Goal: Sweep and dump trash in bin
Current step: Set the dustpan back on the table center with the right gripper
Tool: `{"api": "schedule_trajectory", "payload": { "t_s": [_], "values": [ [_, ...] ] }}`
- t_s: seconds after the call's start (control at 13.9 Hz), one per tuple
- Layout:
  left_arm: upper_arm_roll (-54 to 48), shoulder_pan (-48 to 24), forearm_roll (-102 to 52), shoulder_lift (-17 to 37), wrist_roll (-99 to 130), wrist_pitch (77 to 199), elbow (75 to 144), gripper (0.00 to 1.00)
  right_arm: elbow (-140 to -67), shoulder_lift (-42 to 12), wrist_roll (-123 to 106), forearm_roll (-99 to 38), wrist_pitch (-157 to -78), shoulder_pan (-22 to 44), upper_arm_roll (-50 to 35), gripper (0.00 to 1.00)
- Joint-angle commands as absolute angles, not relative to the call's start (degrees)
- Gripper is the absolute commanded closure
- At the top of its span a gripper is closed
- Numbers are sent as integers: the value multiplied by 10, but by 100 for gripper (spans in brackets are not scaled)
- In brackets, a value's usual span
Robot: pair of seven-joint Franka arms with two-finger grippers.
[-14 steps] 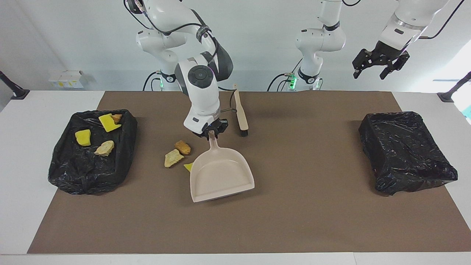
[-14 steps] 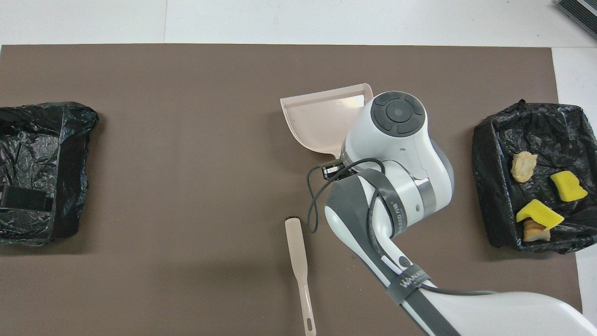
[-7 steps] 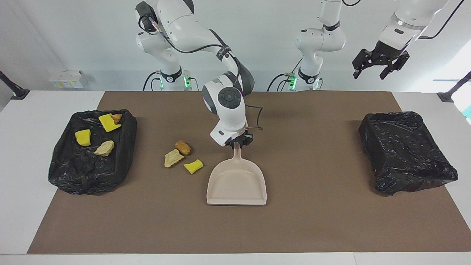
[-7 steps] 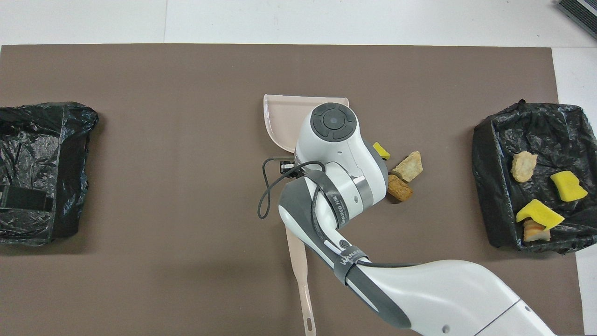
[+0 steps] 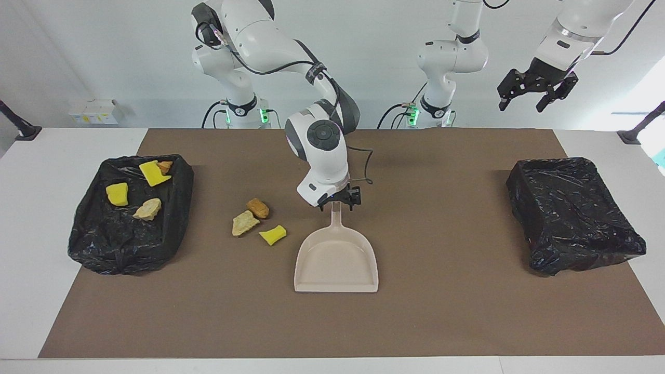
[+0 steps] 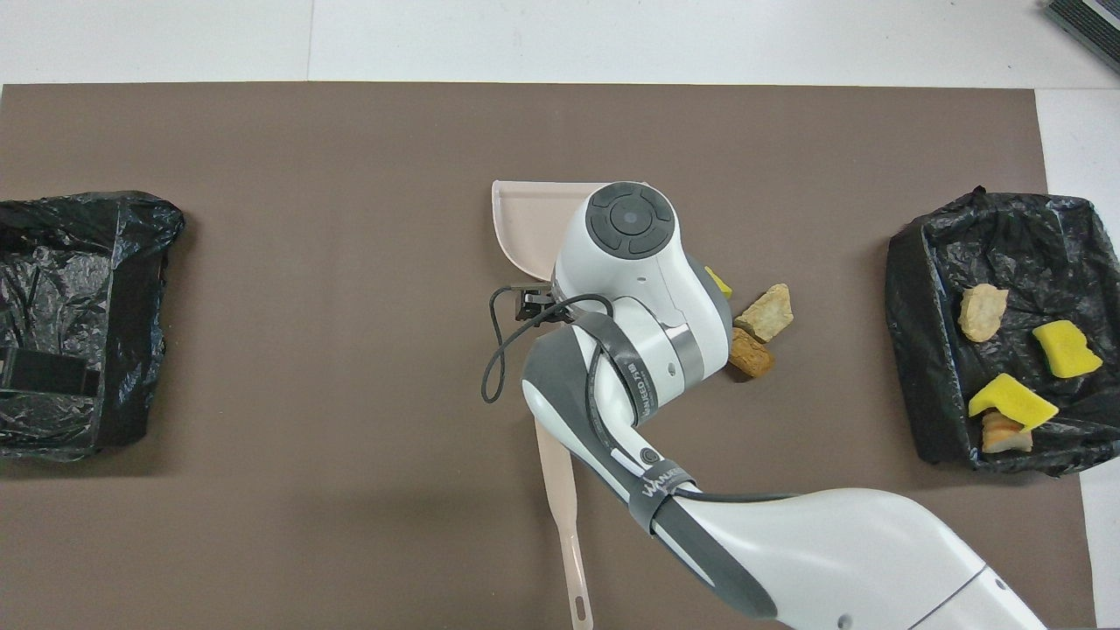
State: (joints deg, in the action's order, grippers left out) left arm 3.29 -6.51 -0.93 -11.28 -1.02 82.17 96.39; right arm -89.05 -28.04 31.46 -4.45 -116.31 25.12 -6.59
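Plainly, right claw (image 5: 338, 203) stood open astride the dustpan (image 5: 336, 259) handle at centre frame, handle pointing up-frame; three scraps (image 5: 258, 220) lay just left; left claw (image 5: 535, 93) hung open upper right.

The mat (image 5: 457, 218) between the dustpan (image 5: 336, 259) and the empty bin (image 5: 574, 213) lay open; three scraps (image 5: 258, 221) crowded the dustpan's other flank.

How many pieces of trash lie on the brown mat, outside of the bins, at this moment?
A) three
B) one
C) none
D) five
A: three pieces lie on the mat beside the dustpan: an orange-brown chunk, a tan chunk and a yellow sponge piece; the other four lie in the bin at the right arm's end.
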Motion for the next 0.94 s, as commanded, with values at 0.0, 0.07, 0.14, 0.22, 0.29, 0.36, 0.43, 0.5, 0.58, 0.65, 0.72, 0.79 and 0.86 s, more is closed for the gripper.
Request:
{"api": "schedule_trajectory", "payload": {
  "t_s": [0.0,0.07,0.14,0.22,0.29,0.36,0.43,0.5,0.58,0.65,0.72,0.79,0.86],
  "values": [
    [33,-65,2,-112,-8,812,954,0,-896,-241,306,-58,-1133,243,-66,0],
    [33,-65,2,-112,-9,812,954,0,-902,-224,306,-58,-1120,242,-66,0],
    [33,-65,3,-112,-9,812,954,0,-909,-210,305,-58,-1116,239,-66,0],
    [33,-65,2,-112,-9,812,954,0,-924,-193,305,-58,-1114,236,-66,0],
    [33,-65,2,-112,-9,812,954,0,-945,-170,303,-58,-1114,234,-66,0],
    [33,-65,3,-112,-9,812,954,0,-966,-148,294,-61,-1106,234,-66,0],
    [33,-65,3,-112,-9,812,954,0,-988,-126,287,-62,-1093,235,-66,0],
    [33,-65,2,-112,-8,812,954,0,-1016,-104,286,-63,-1092,237,-66,0],
    [33,-65,3,-112,-9,812,954,0,-1045,-80,286,-64,-1095,241,-66,0],
    [33,-65,3,-112,-9,812,954,0,-1069,-58,286,-65,-1095,244,-67,0],
    [33,-65,2,-112,-9,812,954,0,-1091,-40,286,-78,-1095,249,-67,0],
    [33,-65,2,-112,-9,812,954,0,-1119,-19,286,-98,-1099,257,-67,0],
    [33,-65,2,-112,-9,813,954,0,-1152,1,287,-107,-1110,267,-67,0]
  ]
}}
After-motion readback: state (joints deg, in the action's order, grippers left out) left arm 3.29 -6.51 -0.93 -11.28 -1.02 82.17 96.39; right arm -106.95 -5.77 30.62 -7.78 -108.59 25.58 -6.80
